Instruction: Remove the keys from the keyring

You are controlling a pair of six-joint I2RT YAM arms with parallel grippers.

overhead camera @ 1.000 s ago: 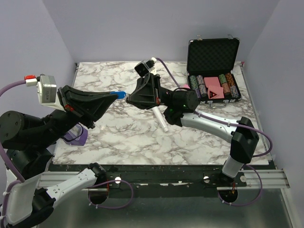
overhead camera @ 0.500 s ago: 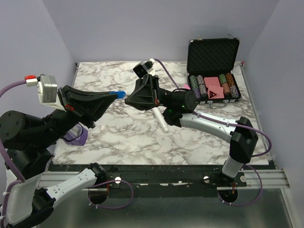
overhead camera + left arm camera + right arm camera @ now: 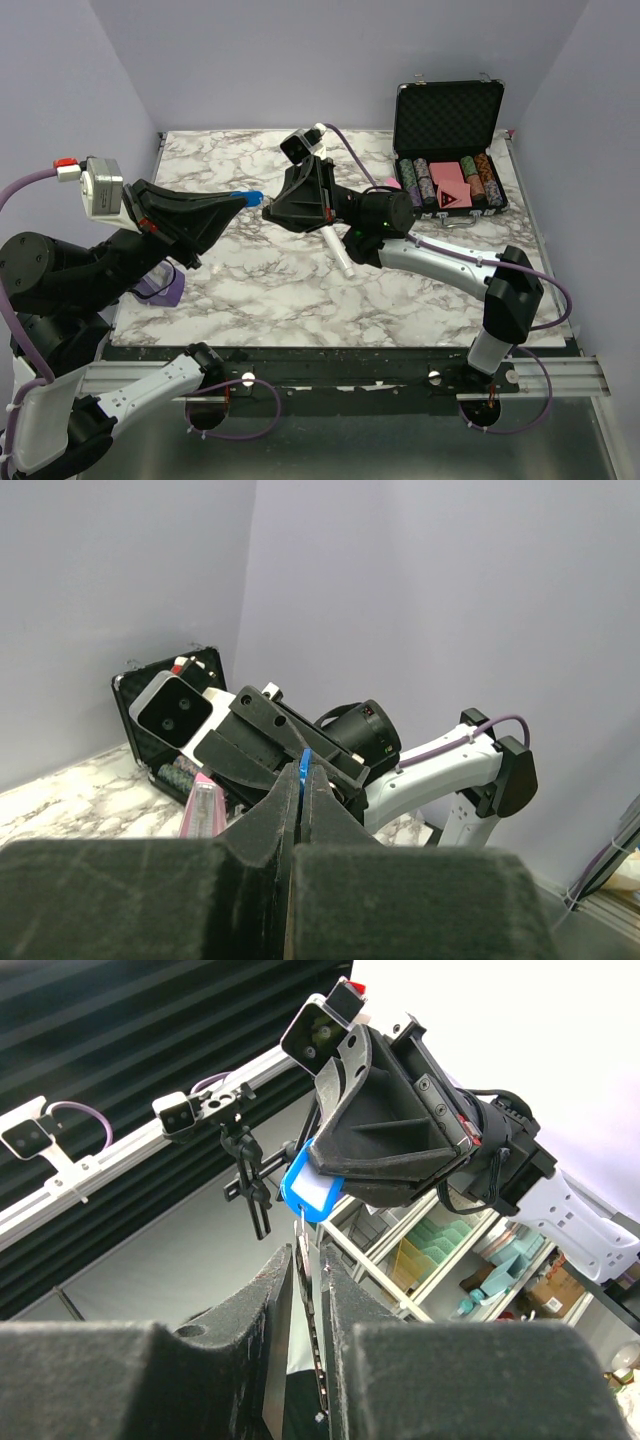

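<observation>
The left gripper point(image 3: 301, 792) is clamped tight on the blue tag on the keyring point(image 3: 304, 764), holding it in the air above the marble table point(image 3: 270, 290), left of centre. The right gripper point(image 3: 308, 1295) meets it tip to tip. Its jaws stand narrowly apart, with thin silver metal point(image 3: 312, 1310) hanging below the blue tag between them — whether the pads pinch it I cannot tell. A white microphone point(image 3: 339, 256) lies on the table beneath the right gripper.
</observation>
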